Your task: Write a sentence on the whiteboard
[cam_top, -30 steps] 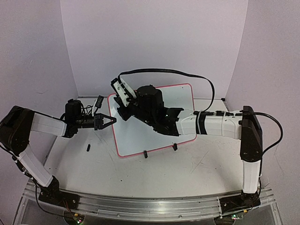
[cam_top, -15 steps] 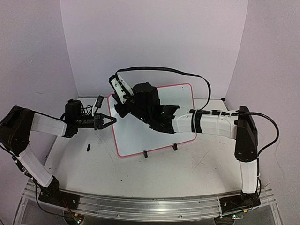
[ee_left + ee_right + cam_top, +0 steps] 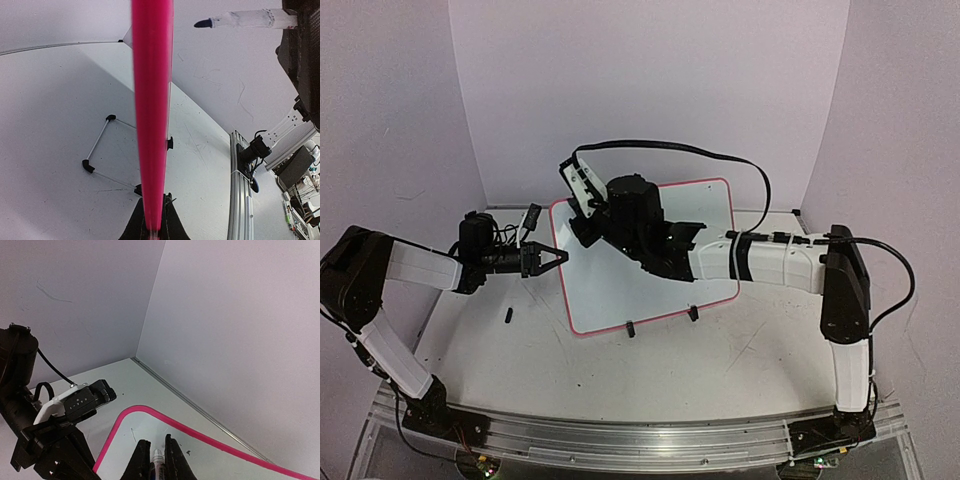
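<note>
We are looking at a white table (image 3: 720,370) boxed in by pale lilac walls (image 3: 650,80), with an aluminium rail (image 3: 620,440) running along the near edge.

Far left, the left arm (image 3: 420,265) is reaching inward, low over the surface. A small black piece (image 3: 508,316) is lying on the table near the forearm, apart from the board. The left gripper (image 3: 552,258) is meeting the left edge of the whiteboard (image 3: 610,290). In its wrist view we are seeing the red-pink frame (image 3: 151,100) running straight up out of the two dark fingers, which are pinching it.

The whiteboard is sitting mid-table, propped on two black clip feet (image 3: 631,328) along its near edge, with its face toward the arms. We cannot tell how steeply it is leaning. A few small dark specks (image 3: 187,452) are showing on its face near the upper left corner.

Over that corner the right gripper (image 3: 158,457) is hovering, its jaws clamping a white marker (image 3: 245,19) with a dark tip. We are not able to tell whether the tip is touching the board.

The right arm (image 3: 770,265) is stretching across the board from the right side, hiding much of its middle. A black cable (image 3: 720,158) is looping above the top edge back toward the arm.
</note>
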Controlling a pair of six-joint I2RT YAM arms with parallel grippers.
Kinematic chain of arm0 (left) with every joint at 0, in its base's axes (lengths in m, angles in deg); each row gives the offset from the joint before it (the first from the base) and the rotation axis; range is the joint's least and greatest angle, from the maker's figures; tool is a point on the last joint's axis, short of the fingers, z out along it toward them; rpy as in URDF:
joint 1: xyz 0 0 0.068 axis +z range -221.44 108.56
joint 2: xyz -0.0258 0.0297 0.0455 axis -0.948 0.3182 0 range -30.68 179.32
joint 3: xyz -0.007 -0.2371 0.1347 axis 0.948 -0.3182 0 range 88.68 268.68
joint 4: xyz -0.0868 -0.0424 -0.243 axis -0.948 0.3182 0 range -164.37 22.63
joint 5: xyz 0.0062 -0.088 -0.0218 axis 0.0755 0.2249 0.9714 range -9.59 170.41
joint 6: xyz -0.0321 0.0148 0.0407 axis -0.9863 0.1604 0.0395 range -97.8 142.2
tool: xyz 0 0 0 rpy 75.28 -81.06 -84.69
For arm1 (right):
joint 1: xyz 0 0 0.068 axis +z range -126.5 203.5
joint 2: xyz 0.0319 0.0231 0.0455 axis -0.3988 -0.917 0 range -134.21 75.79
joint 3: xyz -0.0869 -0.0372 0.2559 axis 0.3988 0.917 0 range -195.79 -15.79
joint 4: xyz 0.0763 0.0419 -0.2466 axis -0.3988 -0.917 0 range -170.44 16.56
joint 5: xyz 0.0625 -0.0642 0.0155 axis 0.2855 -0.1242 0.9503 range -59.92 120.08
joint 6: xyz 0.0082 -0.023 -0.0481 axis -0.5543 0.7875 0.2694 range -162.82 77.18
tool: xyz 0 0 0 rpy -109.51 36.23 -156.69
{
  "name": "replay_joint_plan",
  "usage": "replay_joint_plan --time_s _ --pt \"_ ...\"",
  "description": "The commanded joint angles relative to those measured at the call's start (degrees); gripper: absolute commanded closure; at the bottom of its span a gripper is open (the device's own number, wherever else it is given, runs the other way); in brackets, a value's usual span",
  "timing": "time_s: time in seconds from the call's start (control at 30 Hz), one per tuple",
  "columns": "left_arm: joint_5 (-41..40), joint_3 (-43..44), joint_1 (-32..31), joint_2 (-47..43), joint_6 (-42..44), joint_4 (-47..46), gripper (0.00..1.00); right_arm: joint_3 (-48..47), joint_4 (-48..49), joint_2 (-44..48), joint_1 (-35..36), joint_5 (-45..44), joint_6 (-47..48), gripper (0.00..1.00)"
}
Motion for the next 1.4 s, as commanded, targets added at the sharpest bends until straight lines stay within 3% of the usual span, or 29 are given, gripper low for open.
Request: replay_joint_plan --time_s 0.0,1.37 --pt "-4.5 -0.1 0.4 0.4 1.7 0.1 1.0 -2.0 1.0 -0.9 -0.3 -0.9 -0.9 1.0" --pt "-4.0 0.2 0.3 0.2 1.5 0.1 1.0 -6.1 -2.4 -4.3 -0.3 3.8 -3.0 1.0"
